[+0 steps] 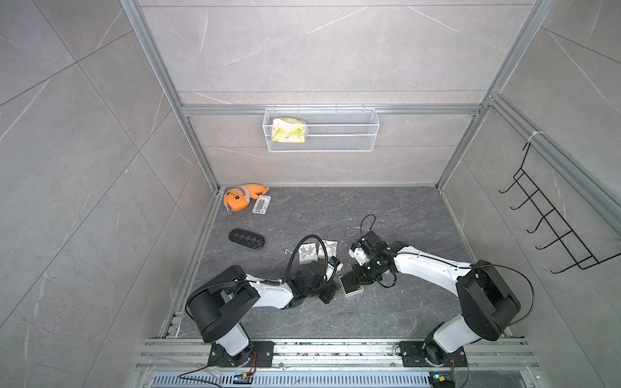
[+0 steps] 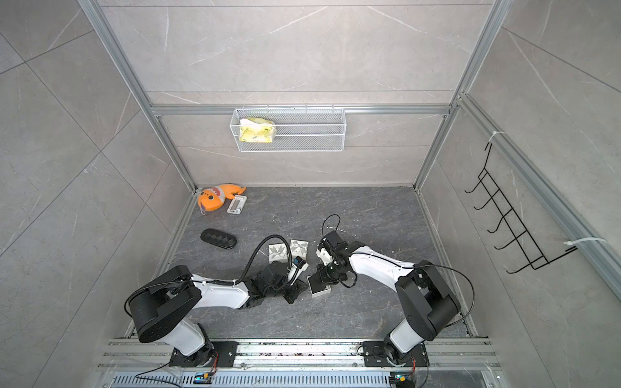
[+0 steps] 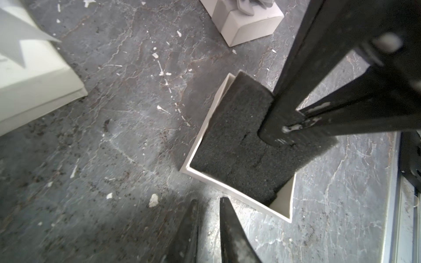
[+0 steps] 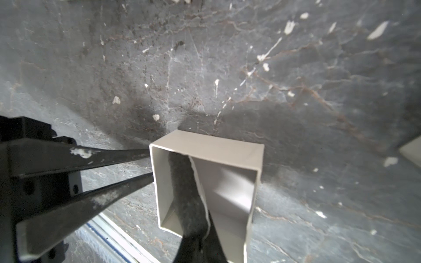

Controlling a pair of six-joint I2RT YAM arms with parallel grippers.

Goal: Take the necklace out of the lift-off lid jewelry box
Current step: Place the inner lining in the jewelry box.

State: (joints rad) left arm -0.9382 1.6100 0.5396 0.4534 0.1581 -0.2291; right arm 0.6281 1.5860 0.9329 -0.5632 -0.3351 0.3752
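Right claw [image 1: 350, 279] over open jewelry box [image 1: 355, 292], left claw [image 1: 331, 291] just beside.

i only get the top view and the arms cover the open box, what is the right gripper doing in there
Observer: The left wrist view shows the right gripper shut on the black foam pad, with one side of the pad raised above the box rim.
Operator: any necklace under the pad
Observer: No necklace shows. In the right wrist view the box floor beside the tipped pad is bare white.
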